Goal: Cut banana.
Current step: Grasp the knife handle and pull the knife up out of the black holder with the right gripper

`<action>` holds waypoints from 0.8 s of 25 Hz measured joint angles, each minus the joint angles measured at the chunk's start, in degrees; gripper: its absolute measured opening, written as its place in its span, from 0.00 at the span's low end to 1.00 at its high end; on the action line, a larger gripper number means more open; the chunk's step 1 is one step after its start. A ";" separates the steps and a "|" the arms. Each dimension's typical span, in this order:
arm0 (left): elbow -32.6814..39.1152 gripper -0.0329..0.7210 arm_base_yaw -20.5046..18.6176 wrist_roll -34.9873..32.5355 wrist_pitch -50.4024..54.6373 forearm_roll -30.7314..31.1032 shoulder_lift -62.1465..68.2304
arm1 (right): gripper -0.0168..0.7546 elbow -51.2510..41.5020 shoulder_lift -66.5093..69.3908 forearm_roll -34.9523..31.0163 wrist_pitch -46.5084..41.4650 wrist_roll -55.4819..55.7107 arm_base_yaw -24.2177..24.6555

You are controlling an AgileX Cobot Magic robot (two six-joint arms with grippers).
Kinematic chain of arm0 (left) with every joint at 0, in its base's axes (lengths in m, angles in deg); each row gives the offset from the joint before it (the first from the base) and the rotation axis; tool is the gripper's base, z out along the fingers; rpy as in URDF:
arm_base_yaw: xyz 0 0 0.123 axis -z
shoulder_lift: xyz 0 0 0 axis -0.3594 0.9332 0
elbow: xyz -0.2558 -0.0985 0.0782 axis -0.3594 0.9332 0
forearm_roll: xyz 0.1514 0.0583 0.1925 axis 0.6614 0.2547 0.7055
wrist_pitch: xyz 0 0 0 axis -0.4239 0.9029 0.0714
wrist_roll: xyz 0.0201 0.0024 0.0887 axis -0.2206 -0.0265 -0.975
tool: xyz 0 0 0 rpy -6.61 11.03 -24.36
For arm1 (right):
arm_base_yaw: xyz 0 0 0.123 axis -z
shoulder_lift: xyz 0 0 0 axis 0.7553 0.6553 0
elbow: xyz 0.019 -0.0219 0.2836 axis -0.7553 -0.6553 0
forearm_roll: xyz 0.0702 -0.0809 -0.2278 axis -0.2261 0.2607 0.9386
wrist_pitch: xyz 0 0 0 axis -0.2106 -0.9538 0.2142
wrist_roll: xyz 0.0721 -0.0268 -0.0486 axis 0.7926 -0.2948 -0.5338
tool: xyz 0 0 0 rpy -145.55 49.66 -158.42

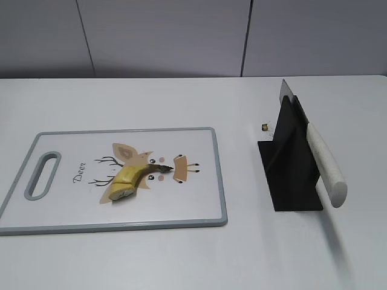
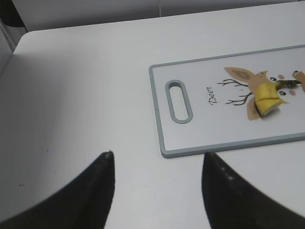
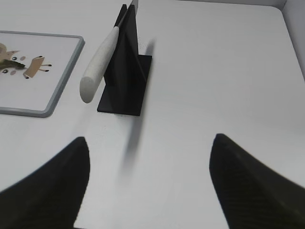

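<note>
A short yellow banana piece (image 1: 129, 179) with a dark stem lies on a white cutting board (image 1: 66, 211) printed with a deer. It also shows in the left wrist view (image 2: 267, 95). A knife with a white handle (image 1: 325, 162) rests in a black stand (image 1: 290, 175), handle toward the front; it also shows in the right wrist view (image 3: 97, 62). My left gripper (image 2: 157, 157) is open and empty over bare table, near the board's handle end. My right gripper (image 3: 150, 143) is open and empty, in front of the stand. Neither arm shows in the exterior view.
A small brass-coloured object (image 1: 265, 127) lies on the table behind the stand. The board has a grey rim and a slot handle (image 1: 42, 175) at its left end. The white table (image 1: 254, 254) ends at a grey wall behind.
</note>
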State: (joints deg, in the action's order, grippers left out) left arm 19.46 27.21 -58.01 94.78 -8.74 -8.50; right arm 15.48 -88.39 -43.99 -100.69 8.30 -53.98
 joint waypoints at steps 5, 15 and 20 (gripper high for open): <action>0.00 0.79 0.00 0.00 0.00 0.00 0.00 | 0.79 0.00 0.00 0.00 0.00 0.00 0.00; 0.00 0.79 0.00 0.00 0.00 0.00 0.00 | 0.79 0.00 0.00 0.00 0.00 0.00 0.00; 0.00 0.79 0.00 0.00 0.00 0.00 0.00 | 0.79 0.00 0.00 0.00 0.00 0.00 0.00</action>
State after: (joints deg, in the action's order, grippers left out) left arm 19.46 27.21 -58.00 94.78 -8.74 -8.50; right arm 15.48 -88.39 -43.99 -100.69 8.30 -53.98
